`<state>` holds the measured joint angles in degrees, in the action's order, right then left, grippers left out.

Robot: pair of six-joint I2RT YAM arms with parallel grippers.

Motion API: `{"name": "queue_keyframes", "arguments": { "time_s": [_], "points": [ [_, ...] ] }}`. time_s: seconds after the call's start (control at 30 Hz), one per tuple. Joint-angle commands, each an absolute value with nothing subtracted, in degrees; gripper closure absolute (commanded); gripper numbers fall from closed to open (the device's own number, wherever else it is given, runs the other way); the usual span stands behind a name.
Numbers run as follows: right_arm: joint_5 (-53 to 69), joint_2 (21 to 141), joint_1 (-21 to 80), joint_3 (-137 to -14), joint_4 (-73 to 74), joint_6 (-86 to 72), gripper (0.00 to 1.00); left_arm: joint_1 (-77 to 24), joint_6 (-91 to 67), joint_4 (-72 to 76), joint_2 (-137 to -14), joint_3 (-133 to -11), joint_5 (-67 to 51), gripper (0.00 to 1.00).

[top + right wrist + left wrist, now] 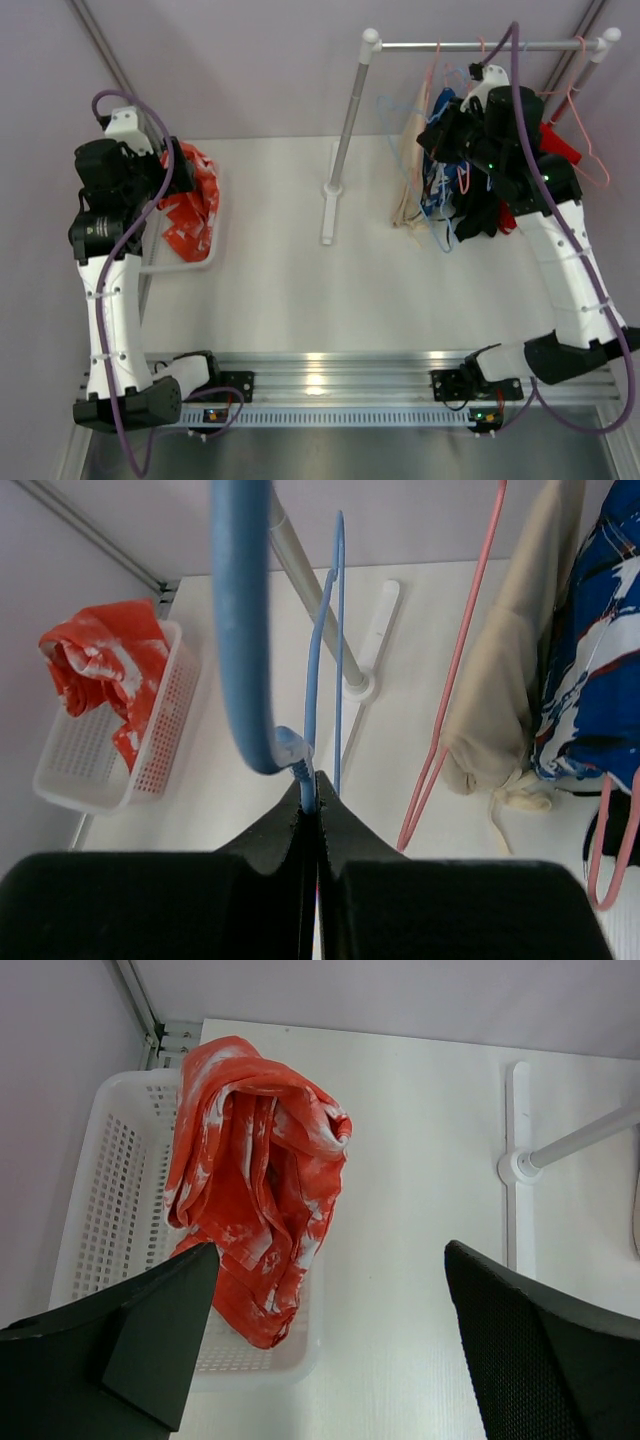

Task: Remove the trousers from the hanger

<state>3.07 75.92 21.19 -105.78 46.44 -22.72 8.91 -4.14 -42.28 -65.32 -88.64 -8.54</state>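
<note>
Orange-red trousers with white marks (255,1160) lie draped over the rim of a white basket (110,1180) at the left of the table. My left gripper (330,1260) hangs open above the basket's near right corner, holding nothing. At the rail (490,45), my right gripper (310,800) is shut on the neck of an empty blue hanger (240,630). Beige trousers (500,680) and blue trousers with a white pattern (600,660) hang to its right. In the top view, black trousers (480,215) and red trousers (560,140) are partly hidden by the right arm.
The rack's grey post (350,110) and white foot bar (328,215) stand mid-table. A pink hanger (460,660) hangs between the blue hanger and the beige trousers. Purple-grey walls close in the back and both sides.
</note>
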Motion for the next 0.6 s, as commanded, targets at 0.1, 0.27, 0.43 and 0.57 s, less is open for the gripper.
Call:
{"name": "queue_keyframes", "arguments": {
  "time_s": [0.1,0.27,0.43,0.57],
  "points": [
    [-2.45,85.77,22.41,-117.93,40.0,-17.94,1.0,9.05,-5.97,-40.61,-62.14,-87.54,-9.14,0.01],
    [-4.92,93.77,23.99,-123.65,36.13,-13.81,1.0,9.05,-5.89,-39.9,-61.08,-85.34,-9.05,0.01],
    [-7.56,99.13,25.4,-126.91,32.61,-10.38,1.0,9.05,-5.98,-38.94,-60.03,-83.41,-9.32,0.01],
    [-8.61,103.09,26.1,-129.28,31.03,-8.44,1.0,9.05,-6.41,-37.97,-59.15,-81.13,-9.84,0.01]
  ]
}}
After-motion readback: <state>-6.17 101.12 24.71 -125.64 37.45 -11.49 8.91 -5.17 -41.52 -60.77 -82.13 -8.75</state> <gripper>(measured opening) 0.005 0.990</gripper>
